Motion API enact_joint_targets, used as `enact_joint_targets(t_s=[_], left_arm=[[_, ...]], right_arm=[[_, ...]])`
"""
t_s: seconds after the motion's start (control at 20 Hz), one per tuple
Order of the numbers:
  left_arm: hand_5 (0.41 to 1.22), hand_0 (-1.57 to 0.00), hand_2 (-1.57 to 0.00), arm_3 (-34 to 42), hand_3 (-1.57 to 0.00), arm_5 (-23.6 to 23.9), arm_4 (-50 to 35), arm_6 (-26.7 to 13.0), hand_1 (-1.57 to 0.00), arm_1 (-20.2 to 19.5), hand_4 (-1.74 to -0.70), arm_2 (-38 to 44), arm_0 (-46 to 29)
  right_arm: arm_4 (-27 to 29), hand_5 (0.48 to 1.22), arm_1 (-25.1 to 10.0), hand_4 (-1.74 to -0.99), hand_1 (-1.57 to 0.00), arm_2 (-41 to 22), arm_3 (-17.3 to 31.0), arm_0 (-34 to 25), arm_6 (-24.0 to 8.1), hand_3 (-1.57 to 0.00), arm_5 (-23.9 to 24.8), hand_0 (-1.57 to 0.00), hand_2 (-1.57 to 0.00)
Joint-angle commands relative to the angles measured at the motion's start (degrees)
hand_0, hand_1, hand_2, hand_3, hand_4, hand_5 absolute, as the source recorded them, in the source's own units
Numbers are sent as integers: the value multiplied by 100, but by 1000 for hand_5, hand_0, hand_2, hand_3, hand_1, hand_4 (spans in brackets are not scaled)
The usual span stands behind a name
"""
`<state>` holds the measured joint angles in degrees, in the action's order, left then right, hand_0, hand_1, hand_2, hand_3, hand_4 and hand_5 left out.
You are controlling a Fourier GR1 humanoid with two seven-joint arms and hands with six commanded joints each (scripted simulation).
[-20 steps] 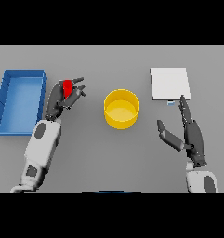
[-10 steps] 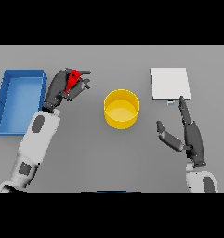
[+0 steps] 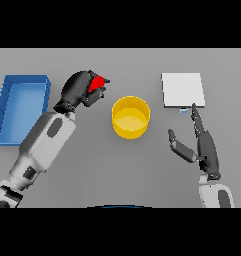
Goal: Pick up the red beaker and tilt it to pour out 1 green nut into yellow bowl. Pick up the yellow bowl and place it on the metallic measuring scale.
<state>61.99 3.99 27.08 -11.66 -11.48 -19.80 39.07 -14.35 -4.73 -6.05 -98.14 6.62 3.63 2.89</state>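
My left hand [image 3: 78, 90] is shut on the red beaker [image 3: 96, 83], holding it above the table just left of the yellow bowl [image 3: 130, 116]. The beaker is tipped, with its mouth turned toward the bowl, and dark fingers cover most of it. No green nut shows in the beaker or in the bowl. The bowl stands upright at the table's middle. The metallic measuring scale [image 3: 182, 89], a pale square plate, lies at the back right. My right hand [image 3: 204, 148] hovers open in front of the scale, right of the bowl, with its fingers straight.
A blue tray [image 3: 21, 107] with raised walls lies at the far left, beside my left forearm. A stretch of grey table separates the bowl from the scale.
My left hand has lifted the red beaker, carried it rightward toward the bowl and tipped it further over. The right hand, bowl and scale have stayed put.
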Motion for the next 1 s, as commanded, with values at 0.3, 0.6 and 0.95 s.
enact_joint_targets(t_s=[0.3,0.6,0.95], left_arm=[[1182,-1570,-1570,-250,-1570,-421,1363,-333,-1570,-381,-1740,-1312,693],[1211,-1571,-1571,-534,-1391,-1236,1961,-135,-1571,-617,-1687,-2119,1435],[1219,-1571,-1571,-1067,-1475,-1762,2597,518,-1571,-502,-1726,-3199,2215]], right_arm=[[46,702,20,-1274,1,-19,-89,84,51,1,-38,1,1],[151,690,120,-1287,1,-9,-71,145,178,1,-35,1,1],[370,648,227,-1291,1,80,19,145,197,1,-54,1,1]])
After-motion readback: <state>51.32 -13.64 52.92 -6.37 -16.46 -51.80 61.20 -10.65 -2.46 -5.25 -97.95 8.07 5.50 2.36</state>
